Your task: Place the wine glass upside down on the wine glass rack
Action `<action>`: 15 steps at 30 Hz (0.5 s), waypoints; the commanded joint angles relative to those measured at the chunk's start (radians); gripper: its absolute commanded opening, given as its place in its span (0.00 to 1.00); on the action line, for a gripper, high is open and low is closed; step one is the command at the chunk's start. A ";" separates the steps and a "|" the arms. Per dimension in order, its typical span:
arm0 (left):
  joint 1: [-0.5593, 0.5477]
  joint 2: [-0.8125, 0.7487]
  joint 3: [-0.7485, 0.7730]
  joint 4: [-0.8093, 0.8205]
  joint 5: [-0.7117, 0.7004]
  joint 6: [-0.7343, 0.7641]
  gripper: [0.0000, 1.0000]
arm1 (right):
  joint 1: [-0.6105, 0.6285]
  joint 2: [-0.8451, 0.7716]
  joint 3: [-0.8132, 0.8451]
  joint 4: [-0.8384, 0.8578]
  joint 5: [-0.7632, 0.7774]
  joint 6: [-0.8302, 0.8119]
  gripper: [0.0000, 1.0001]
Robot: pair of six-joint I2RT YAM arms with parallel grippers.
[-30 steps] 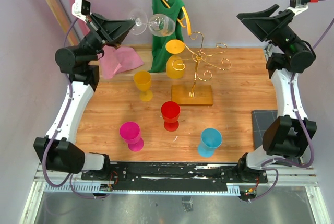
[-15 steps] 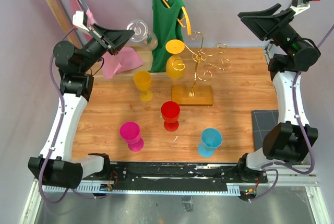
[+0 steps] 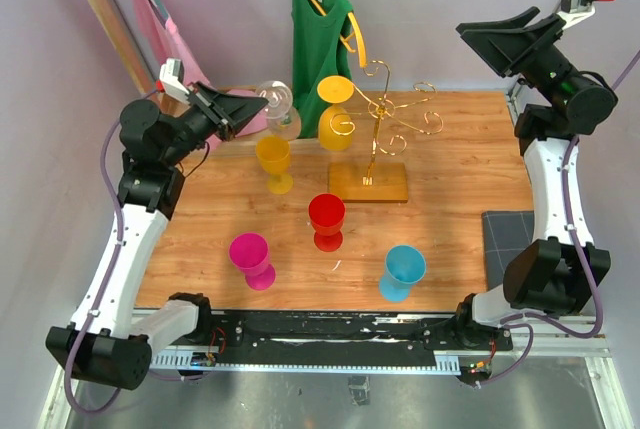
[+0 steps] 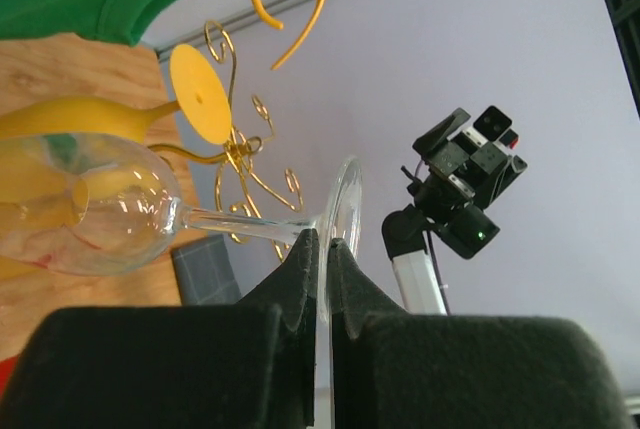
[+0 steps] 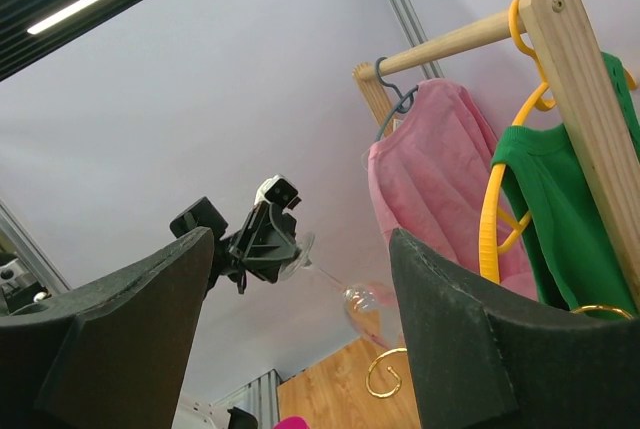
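The wine glass (image 3: 281,109) is pinched by the edge of its foot between the closed fingers of the left gripper (image 3: 252,109). It is carried nearly upside down, bowl pointing down. The wine glass rack (image 3: 385,109) stands further ahead, apart from the bowl. A yellow glass (image 3: 335,127) appears hung from the arm nearest the gripper. The right gripper (image 5: 300,249) is held wide open and empty, well apart. For a clean hang, the wrist should be held so that the bowl stays pointing down. A free wire arm should be chosen, and the stem slid in slowly so the foot is caught above the wire.
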 commanded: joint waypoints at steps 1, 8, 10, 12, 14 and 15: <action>-0.067 -0.018 0.032 -0.043 -0.027 0.049 0.00 | -0.012 -0.050 0.002 -0.008 -0.008 -0.044 0.73; -0.157 0.004 0.048 -0.152 -0.051 0.076 0.00 | -0.013 -0.090 -0.052 -0.052 -0.011 -0.098 0.73; -0.173 0.011 0.050 -0.173 -0.062 0.086 0.00 | -0.012 -0.099 -0.066 -0.062 -0.010 -0.110 0.73; -0.192 0.022 0.057 -0.182 -0.067 0.088 0.00 | -0.012 -0.104 -0.079 -0.063 -0.009 -0.113 0.73; -0.220 0.042 0.074 -0.199 -0.070 0.094 0.00 | -0.012 -0.104 -0.087 -0.063 -0.010 -0.112 0.73; -0.236 0.055 0.083 -0.207 -0.074 0.100 0.00 | -0.012 -0.104 -0.090 -0.064 -0.010 -0.112 0.73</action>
